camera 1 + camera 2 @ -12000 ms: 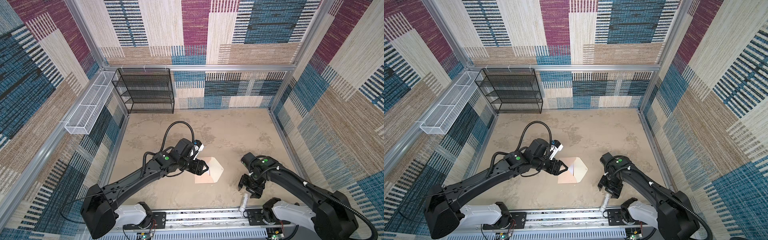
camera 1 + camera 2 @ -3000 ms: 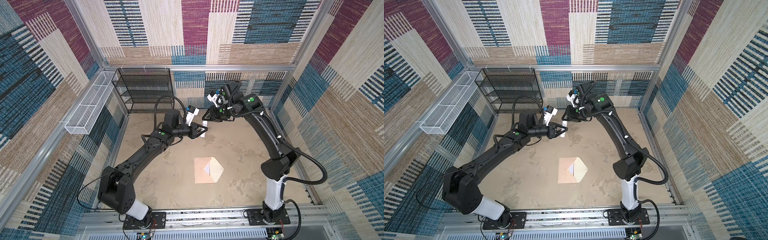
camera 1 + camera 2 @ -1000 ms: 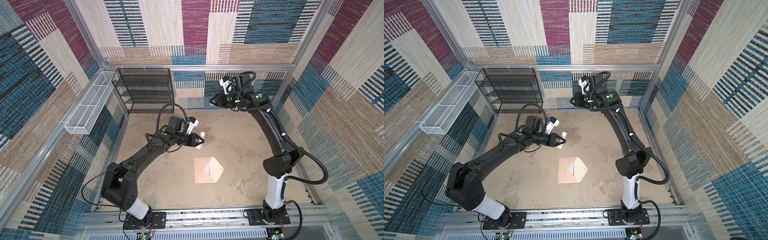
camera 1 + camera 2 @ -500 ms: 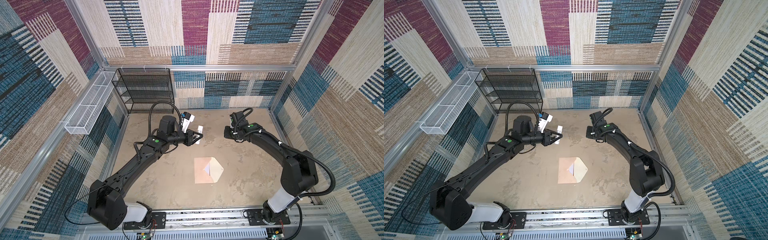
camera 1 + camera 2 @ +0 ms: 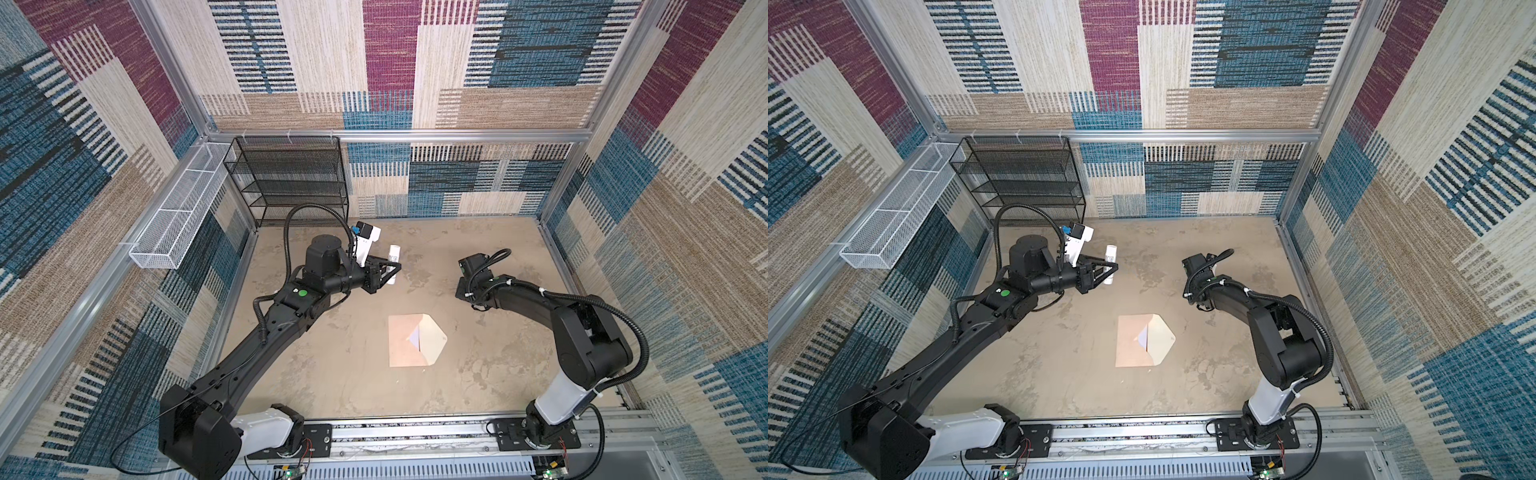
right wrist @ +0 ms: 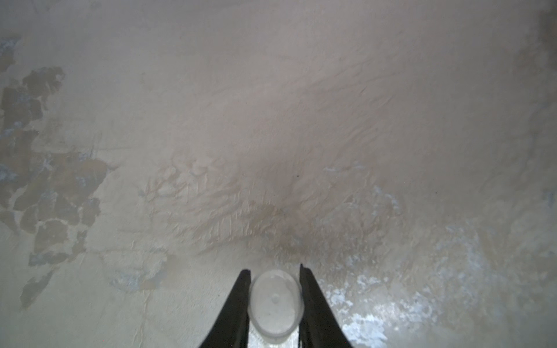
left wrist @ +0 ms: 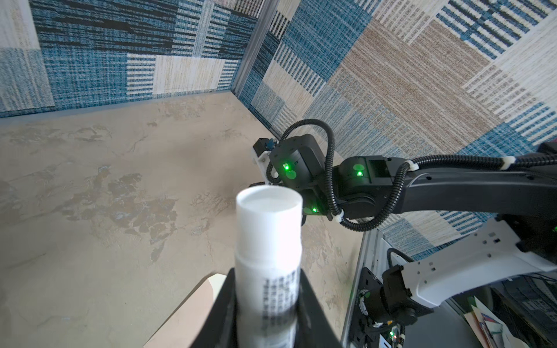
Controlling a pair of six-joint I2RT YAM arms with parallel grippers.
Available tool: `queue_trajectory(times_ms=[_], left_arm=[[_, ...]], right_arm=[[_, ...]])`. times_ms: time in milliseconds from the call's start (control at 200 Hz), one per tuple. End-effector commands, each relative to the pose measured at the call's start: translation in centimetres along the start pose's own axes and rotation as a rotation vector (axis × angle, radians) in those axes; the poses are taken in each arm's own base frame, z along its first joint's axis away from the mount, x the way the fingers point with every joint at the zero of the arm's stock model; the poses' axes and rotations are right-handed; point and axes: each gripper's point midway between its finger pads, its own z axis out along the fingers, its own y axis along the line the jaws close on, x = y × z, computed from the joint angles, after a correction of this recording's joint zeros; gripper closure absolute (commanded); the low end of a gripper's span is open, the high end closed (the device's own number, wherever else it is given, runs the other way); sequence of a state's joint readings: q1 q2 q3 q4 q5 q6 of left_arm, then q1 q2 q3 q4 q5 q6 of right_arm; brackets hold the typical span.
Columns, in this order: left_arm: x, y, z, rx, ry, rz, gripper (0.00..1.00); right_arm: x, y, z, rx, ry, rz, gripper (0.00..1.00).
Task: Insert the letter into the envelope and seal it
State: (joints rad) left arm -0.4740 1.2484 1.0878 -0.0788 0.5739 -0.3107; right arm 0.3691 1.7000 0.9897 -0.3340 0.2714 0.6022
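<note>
My left gripper point(image 5: 392, 269) is clamped on the white glue stick point(image 5: 394, 250), held above the table point(image 5: 353, 374), and the right gripper point(image 6: 275, 269) pinches a small translucent cap point(image 6: 275, 301). The envelope point(image 5: 405, 353) lies flat between the arms with its flap open. The letter point(image 5: 414, 340) shows white at its mouth.

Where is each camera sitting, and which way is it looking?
Both top views: high at the front, looking down at the table; both arms show whole.
Left wrist: on the left arm, looking past the left gripper and white tube at the right arm.
Right wrist: on the right arm, looking down at the table; right gripper clamps a cap.
Shared: left wrist and top views show the tube and envelope.
</note>
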Motion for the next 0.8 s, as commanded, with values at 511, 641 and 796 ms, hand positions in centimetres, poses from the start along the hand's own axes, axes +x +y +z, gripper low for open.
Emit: queue_trajectory(times_ms=[511,641,796], left_arm=[[-0.8,1.3,-0.7,-0.092,-0.066,0.083,1.00],[-0.6,1.5,-0.5,-0.095,-0.063,0.083,1.00],[-0.5,1.7,-0.4,-0.098,-0.062,0.084,1.00]], right_arm=[[2.3,-1.2,1.5,0.028,0.032,0.072,0.78],[2.4,-1.2,1.3,0.025,0.037,0.072,0.72],[2.0,-1.1,1.0,0.023,0.029,0.073,0.66]])
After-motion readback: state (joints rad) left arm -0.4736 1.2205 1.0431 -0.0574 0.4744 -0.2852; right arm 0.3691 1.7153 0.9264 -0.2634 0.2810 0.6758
